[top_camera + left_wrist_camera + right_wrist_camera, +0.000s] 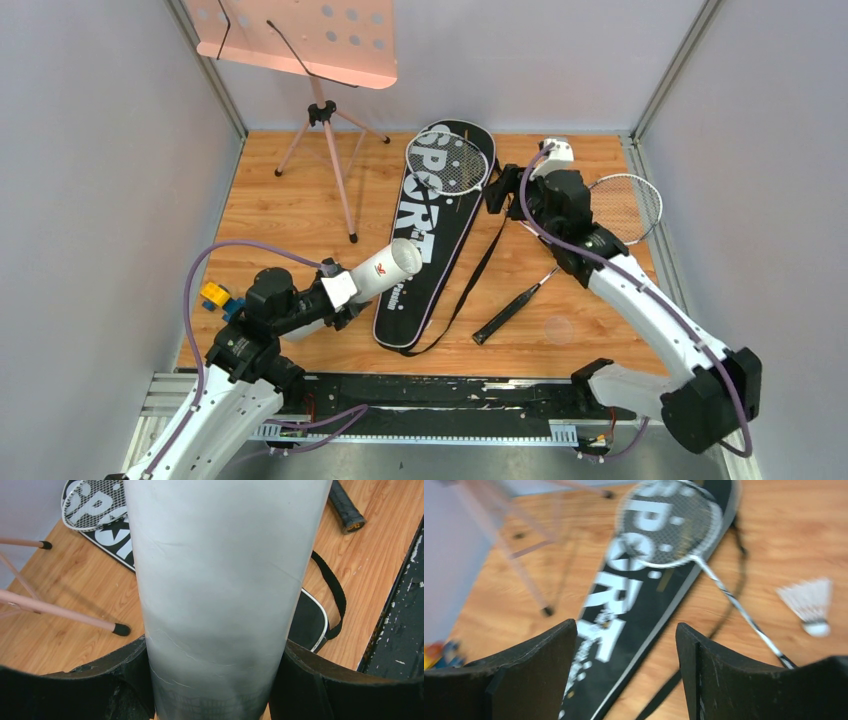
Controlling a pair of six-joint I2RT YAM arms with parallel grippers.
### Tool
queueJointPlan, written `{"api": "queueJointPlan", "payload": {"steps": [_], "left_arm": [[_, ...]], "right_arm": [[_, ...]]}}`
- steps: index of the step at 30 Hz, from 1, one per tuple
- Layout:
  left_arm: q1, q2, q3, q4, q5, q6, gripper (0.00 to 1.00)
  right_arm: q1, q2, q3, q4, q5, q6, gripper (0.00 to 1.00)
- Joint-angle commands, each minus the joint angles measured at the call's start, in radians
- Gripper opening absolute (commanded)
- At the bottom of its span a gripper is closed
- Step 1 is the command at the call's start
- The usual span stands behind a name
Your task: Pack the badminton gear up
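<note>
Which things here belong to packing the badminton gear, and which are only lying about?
Gear: black SPORT bag, racket on the bag, second racket, white tube, shuttlecock.
Lying about: pink music stand, yellow and blue toy.

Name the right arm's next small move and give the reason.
Probably shift the right end effector sideways over the shuttlecock lying on the table beside the racket. It is open and empty, while the left end effector holds the white tube.
</note>
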Motion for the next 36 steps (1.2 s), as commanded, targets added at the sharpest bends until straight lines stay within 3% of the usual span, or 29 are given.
{"api": "queueJointPlan", "payload": {"steps": [1, 7, 18, 36], "left_arm": [[-0.003, -0.008, 0.022, 0.065, 0.010, 0.013, 0.62], [-0.003, -0.009, 0.022, 0.065, 0.013, 0.013, 0.62], [-0.003, -0.014, 0.021, 0.070, 0.028, 0.010, 0.62], [-0.003, -0.015, 0.021, 0.065, 0.020, 0.013, 0.62]], "right_arm": [[-0.105, 0.119, -0.008, 0.000, 0.250, 0.175, 0.73], [-0.194, 0.410, 0.212, -0.236, 0.468, 0.395, 0.69], [-0.289, 0.817, 0.615, -0.584, 0.551, 0.625, 0.63], [-0.347, 0.961, 0.710, -0.658, 0.521, 0.671, 0.60]]}}
